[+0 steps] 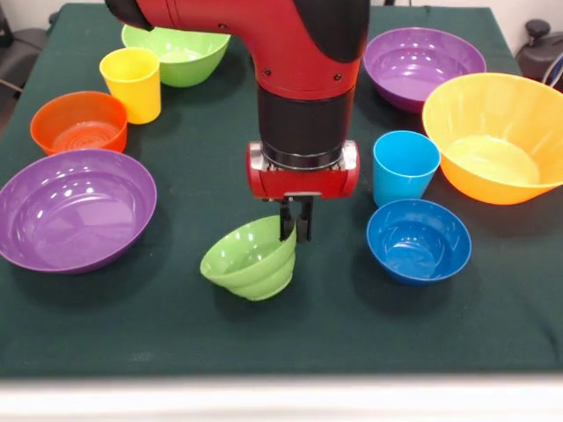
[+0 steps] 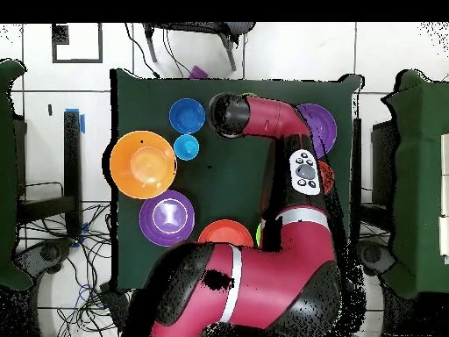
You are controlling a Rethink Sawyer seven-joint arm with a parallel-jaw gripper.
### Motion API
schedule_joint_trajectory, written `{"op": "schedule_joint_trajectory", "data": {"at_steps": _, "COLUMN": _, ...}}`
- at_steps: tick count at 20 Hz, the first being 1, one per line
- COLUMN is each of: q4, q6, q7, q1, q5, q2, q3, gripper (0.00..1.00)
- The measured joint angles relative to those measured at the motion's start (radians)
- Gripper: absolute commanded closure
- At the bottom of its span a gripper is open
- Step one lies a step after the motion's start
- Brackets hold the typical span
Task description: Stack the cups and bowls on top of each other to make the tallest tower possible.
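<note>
Green small bowl [image 1: 251, 258] pinched by its rim and tipped on its side, near the table's front edge.

You have the gripper [image 1: 296, 227] closed on that bowl's wall, one finger inside and one outside, which is why it hangs tilted with its mouth turned sideways; whether it rests on the dark green cloth [image 1: 290, 338] or hangs just above it is hard to tell. No tower stands yet: the big orange bowl [image 1: 494, 136] sits mouth up, the light blue cup [image 1: 405, 167] and dark blue bowl [image 1: 418, 239] beside it, the yellow cup [image 1: 132, 83] well apart. You'd probably want the orange bowl flipped as a base first.
</note>
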Motion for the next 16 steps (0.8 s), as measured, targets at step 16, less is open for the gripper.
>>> {"op": "schedule_joint_trajectory", "data": {"at_steps": 16, "q4": 0.252, "q6": -0.018, "q7": 0.0, "q1": 0.012, "q5": 0.001, "q2": -0.095, "q3": -0.108, "gripper": 1.0}}
